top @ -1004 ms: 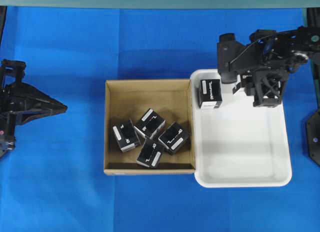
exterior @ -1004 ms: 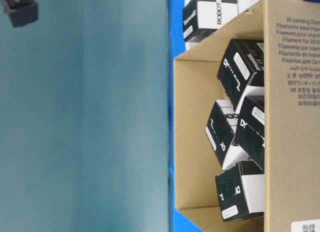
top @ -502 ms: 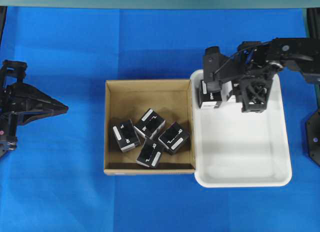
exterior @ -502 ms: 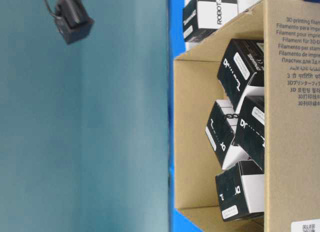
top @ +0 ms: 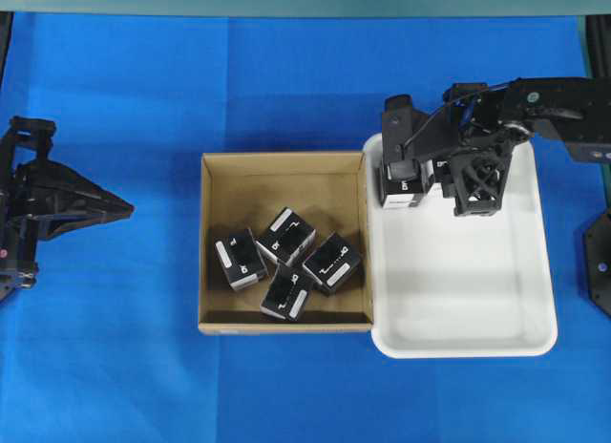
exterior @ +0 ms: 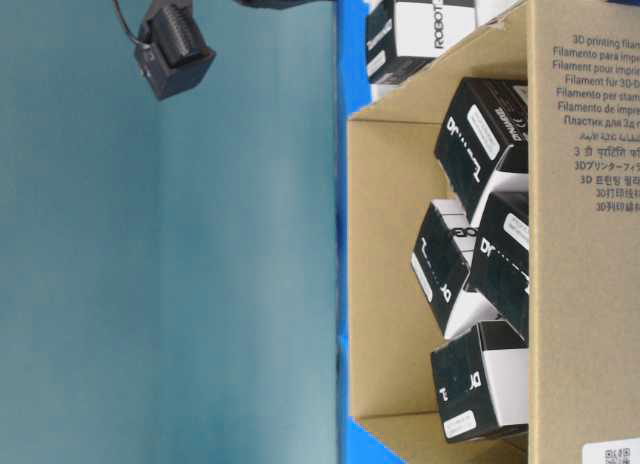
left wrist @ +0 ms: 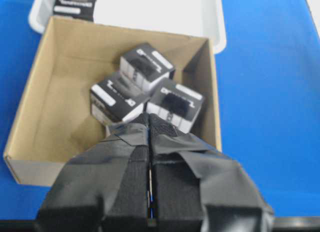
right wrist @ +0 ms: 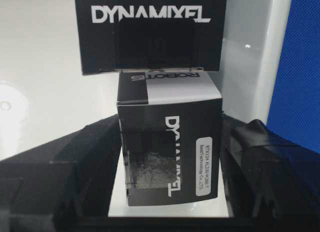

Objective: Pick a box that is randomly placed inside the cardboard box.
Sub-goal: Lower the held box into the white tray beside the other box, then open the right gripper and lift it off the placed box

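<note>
Right gripper [right wrist: 170,157] clamps a box [right wrist: 169,147] over the white tray [top: 477,300], beside another box [top: 401,183] already there. Left gripper [left wrist: 149,142] closed, idle. Four remain in the cardboard box [top: 286,171]; release still pending.

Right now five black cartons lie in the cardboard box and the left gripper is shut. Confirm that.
Not quite: the overhead view shows four black cartons in the cardboard box, not five. The left gripper is shut, as the left wrist view shows.
</note>
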